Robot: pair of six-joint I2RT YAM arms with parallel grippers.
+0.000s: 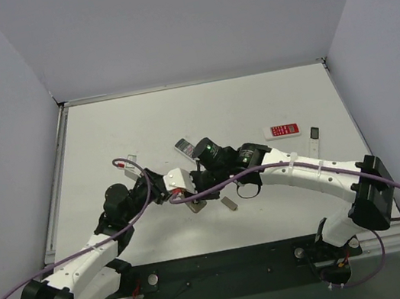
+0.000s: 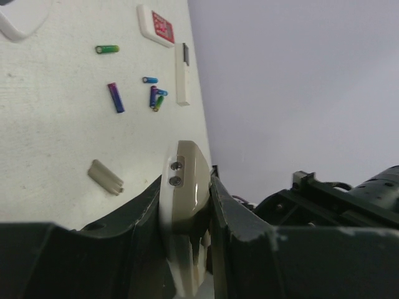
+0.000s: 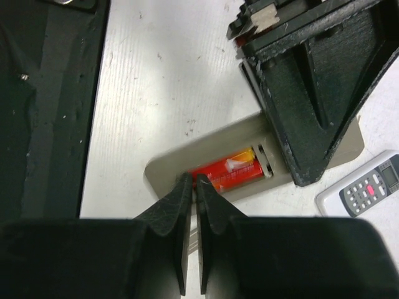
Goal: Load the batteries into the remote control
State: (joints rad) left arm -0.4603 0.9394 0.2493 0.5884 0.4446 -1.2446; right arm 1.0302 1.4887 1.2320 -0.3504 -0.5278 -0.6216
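My left gripper is partly open around the remote control, holding it by its sides with the tan-grey back showing. In the right wrist view the remote has its compartment open, and a red battery lies inside. My right gripper is shut, with its tips touching the battery's near end. In the top view both grippers, left and right, meet at mid-table. Loose batteries lie on the table: green, purple-blue, blue and a small cluster.
The grey cover plate lies loose near the grippers and also shows in the top view. A red flat remote and a slim white remote lie at right. Another keypad remote lies close by.
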